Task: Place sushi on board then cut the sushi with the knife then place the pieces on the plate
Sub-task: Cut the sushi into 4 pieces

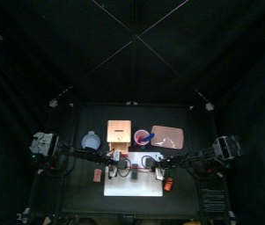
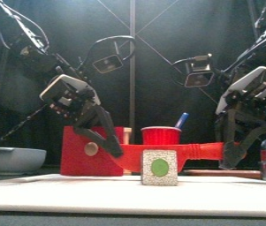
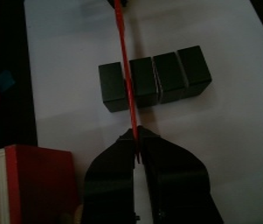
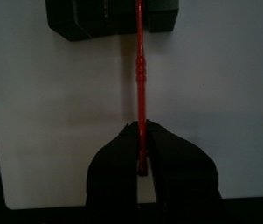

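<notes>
You've got the sushi roll [image 3: 157, 77] lying on the white cutting board [image 1: 141, 186] at the front middle of the desk [image 1: 187, 119]. It's four dark green blocks in a row, and the end face is white-speckled with a green centre. The red knife [image 3: 121, 35], seen edge-on, crosses the roll at the seam between one end block and the other three. The left end effector [image 3: 134, 136] and right end effector [image 4: 137, 131] are both clamped on it. The pink tray [image 1: 166, 136] lies flat behind the board, right of middle.

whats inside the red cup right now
A blue handle sticks up out of the red cup; only its upper end shows. The cup's wall hides the rest and anything else inside.
</notes>
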